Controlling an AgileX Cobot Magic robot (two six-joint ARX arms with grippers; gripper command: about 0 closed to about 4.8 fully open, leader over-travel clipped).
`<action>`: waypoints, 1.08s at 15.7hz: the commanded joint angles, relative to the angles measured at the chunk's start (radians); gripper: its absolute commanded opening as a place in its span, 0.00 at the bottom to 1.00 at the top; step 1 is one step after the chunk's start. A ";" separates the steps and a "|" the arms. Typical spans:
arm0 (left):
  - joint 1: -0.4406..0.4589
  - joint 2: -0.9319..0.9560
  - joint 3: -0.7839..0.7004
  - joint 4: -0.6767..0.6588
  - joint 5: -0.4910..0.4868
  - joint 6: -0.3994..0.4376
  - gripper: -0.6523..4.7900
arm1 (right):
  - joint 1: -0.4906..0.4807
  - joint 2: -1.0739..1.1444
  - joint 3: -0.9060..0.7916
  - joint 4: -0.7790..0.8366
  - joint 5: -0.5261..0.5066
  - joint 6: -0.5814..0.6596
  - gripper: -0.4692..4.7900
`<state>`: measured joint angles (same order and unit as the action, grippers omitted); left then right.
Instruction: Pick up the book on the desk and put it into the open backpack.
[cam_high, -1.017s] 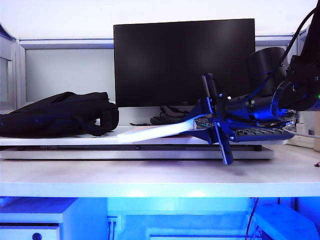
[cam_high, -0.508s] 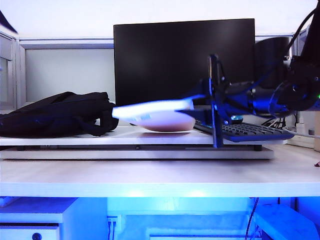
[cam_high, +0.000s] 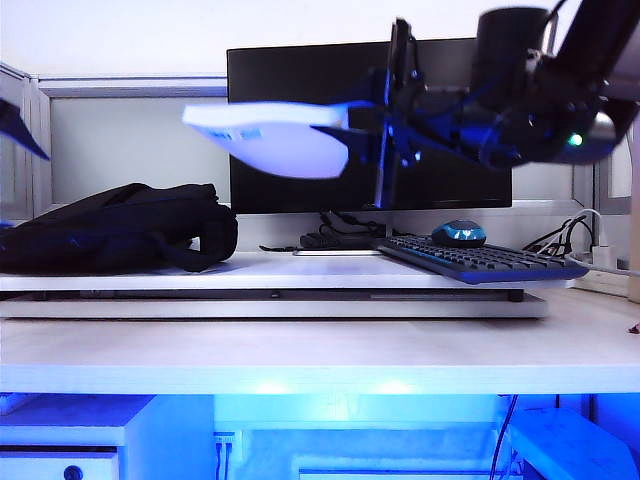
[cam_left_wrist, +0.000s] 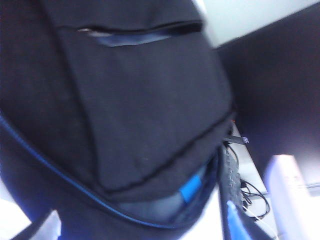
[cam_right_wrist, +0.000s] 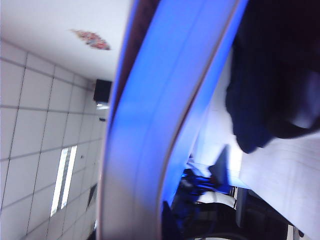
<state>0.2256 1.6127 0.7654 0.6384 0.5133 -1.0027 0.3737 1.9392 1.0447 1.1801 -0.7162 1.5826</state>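
A thin pale book (cam_high: 270, 140) is held flat in the air above the white worktop (cam_high: 300, 350), in front of a dark monitor (cam_high: 440, 130), pinched at its right edge by the nearly closed jaws of the right gripper (cam_high: 372, 125). A black backpack (cam_high: 115, 228) lies on its side at the left of the worktop, well apart from the book and lower. The left gripper is seen only as a dark sliver at the far left edge of the exterior view; its jaws are spread to their widest and, as far as can be told, nothing is held. In the left wrist view a slit opening (cam_left_wrist: 132, 36) with blue trim is seen on the backpack; its contents cannot be made out. The floppy book is best carried left, kept level, and fed in edge-first while the opening is held wide.
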 joint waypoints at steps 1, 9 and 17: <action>0.001 0.021 0.013 0.059 0.007 0.008 1.00 | 0.022 -0.020 0.042 0.037 -0.006 -0.007 0.08; 0.000 0.122 0.180 0.009 0.024 0.045 1.00 | 0.071 -0.021 0.122 -0.045 -0.018 -0.017 0.08; 0.000 0.204 0.180 -0.060 0.065 0.094 1.00 | 0.093 -0.020 0.211 -0.238 -0.018 -0.130 0.08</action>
<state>0.2253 1.8164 0.9436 0.6010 0.5579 -0.9195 0.4644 1.9350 1.2411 0.9108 -0.7364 1.4967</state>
